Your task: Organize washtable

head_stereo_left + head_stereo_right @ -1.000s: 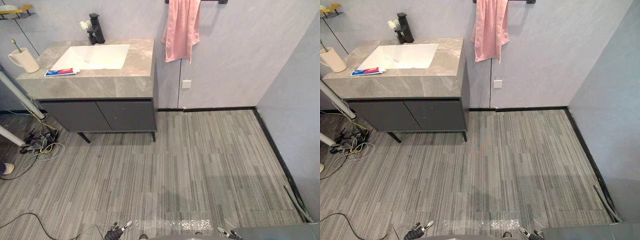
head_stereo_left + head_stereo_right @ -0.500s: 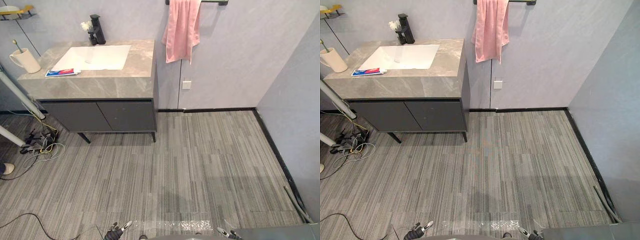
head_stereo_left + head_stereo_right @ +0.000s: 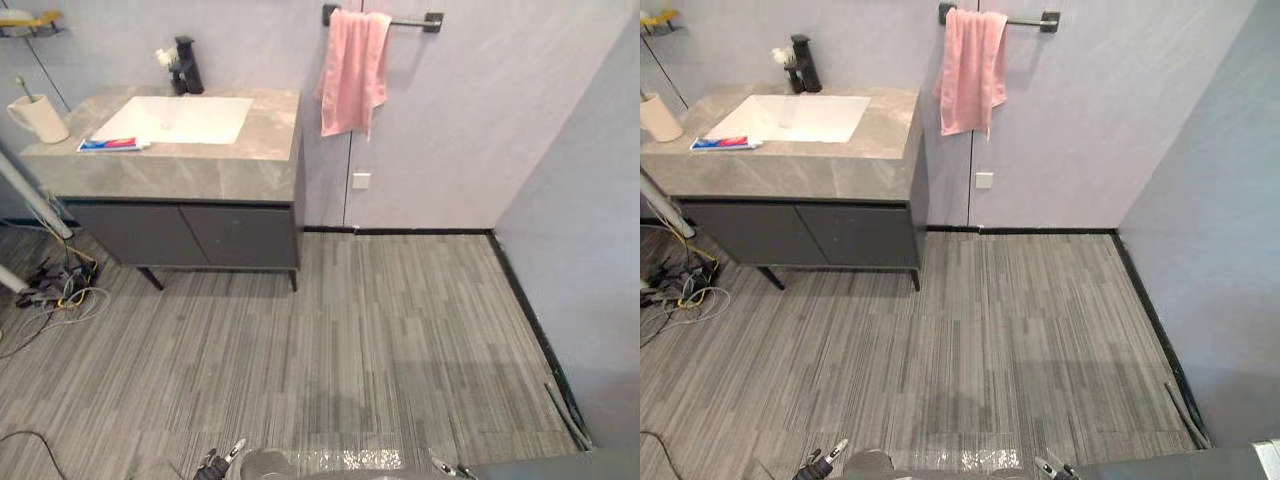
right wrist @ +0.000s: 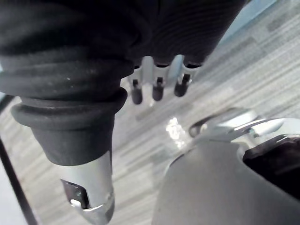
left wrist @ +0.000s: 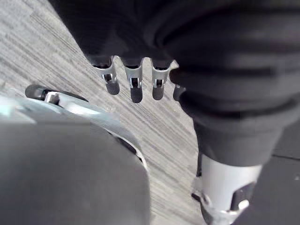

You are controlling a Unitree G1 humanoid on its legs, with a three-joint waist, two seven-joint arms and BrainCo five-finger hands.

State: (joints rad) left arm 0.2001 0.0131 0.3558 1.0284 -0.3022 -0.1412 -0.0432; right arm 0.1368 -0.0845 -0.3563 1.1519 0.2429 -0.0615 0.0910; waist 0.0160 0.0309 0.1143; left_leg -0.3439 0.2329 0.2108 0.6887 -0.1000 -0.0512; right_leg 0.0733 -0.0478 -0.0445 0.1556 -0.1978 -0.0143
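"Sizing up the bench (image 3: 200, 172) at ten o'clock: what needs tidying, and how will it handle?"

"The toothpaste tube (image 3: 112, 144) lies flat at nine o'clock of the basin (image 3: 178, 118). I judge it light, soft and a little slick, so pinch it across the middle rather than at the cap. The mug (image 3: 40, 119) stands at the bench's nine o'clock end with a toothbrush (image 3: 21, 86) upright in it. It is probably ceramic, so stiff, heavier and breakable. Wrap it round the body and keep it level."

"And the hands?"

"Both hang low at six o'clock, well apart from the bench. The left hand (image 5: 135, 87) has its fingers straight and loose, holding nothing. The right hand (image 4: 157, 85) is the same."

"Anything in the way?"

"Open floor (image 3: 380, 330) lies between. Cables (image 3: 62, 290) and a white pole (image 3: 30, 195) sit at nine o'clock of the bench, worth steering clear of. The black faucet (image 3: 187, 66) and a flower sprig (image 3: 165, 58) stand at twelve o'clock of the basin, and a long reach could knock the sprig. The pink towel (image 3: 350, 72) hangs from its rail (image 3: 410, 20) at one o'clock, clear of everything."
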